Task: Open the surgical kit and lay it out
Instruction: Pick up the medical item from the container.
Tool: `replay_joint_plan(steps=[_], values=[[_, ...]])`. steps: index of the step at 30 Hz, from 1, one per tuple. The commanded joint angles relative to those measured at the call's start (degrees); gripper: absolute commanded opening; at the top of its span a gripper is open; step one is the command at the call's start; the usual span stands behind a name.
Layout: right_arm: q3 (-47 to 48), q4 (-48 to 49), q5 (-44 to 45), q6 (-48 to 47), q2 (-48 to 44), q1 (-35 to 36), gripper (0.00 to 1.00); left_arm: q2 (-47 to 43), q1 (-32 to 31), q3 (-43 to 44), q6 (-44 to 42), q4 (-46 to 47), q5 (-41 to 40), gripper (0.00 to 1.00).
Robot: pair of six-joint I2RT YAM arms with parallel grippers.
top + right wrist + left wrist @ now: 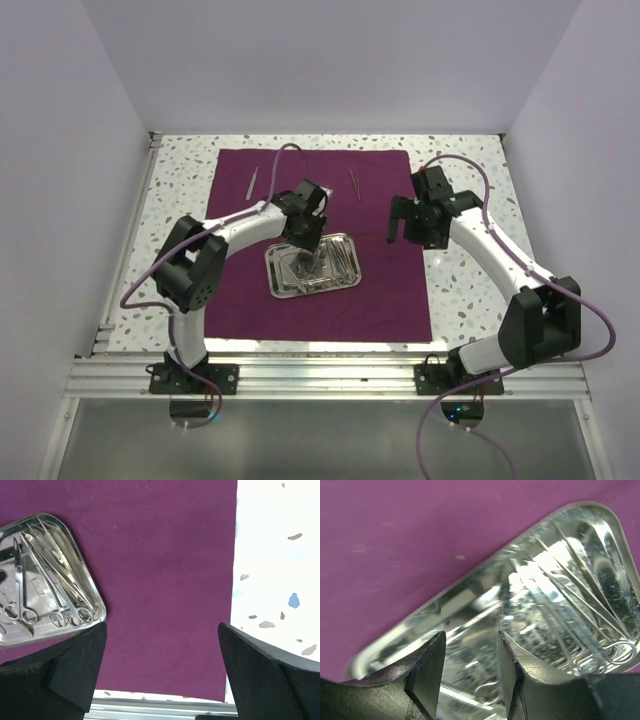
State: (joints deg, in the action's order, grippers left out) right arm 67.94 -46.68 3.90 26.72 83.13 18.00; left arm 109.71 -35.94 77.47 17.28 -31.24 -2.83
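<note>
- So far, the cloth wrap [320, 240] is already spread flat on the counter [470, 290], and the steel tray [312, 268] sits on it near the middle.
- Two thin instruments [253, 181] lie on the cloth beyond the left hand [305, 240], well apart from the tray; the second [353, 179] is off to that hand's right.
- Most instruments, including the ring-handled scissors [22, 611] and forceps [67, 612], are in the tray, so I judge the laying-out to be in its early part.
- The left hand hangs right over the tray with its fingers [427, 675] partly apart; nothing shows between them, though whether they pinch anything lower down I cannot tell.
- The right hand [160, 675] hovers released, fingers spread wide, over bare cloth, with the tray off to its left.
</note>
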Motion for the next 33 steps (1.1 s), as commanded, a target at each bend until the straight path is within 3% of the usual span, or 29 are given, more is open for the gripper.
replay_joint_plan(steps=[1, 21, 30, 33], values=[[-1.4, -0.3, 0.5, -0.2, -3.1, 0.2, 0.96, 2.1, -1.7, 2.0, 1.6, 3.8, 2.2, 0.49], [-3.8, -2.3, 3.3, 0.7, -6.1, 0.2, 0.96, 10.4, -2.8, 7.5, 0.5, 3.0, 3.0, 0.43], [-3.4, -2.3, 3.4, 0.5, -5.2, 0.2, 0.96, 14.3, -2.7, 7.5, 0.8, 0.3, -2.0, 0.34], [-3.5, -2.0, 3.3, 0.6, -4.9, 0.2, 0.96, 14.9, -2.8, 7.4, 0.7, 0.3, -2.0, 0.26]])
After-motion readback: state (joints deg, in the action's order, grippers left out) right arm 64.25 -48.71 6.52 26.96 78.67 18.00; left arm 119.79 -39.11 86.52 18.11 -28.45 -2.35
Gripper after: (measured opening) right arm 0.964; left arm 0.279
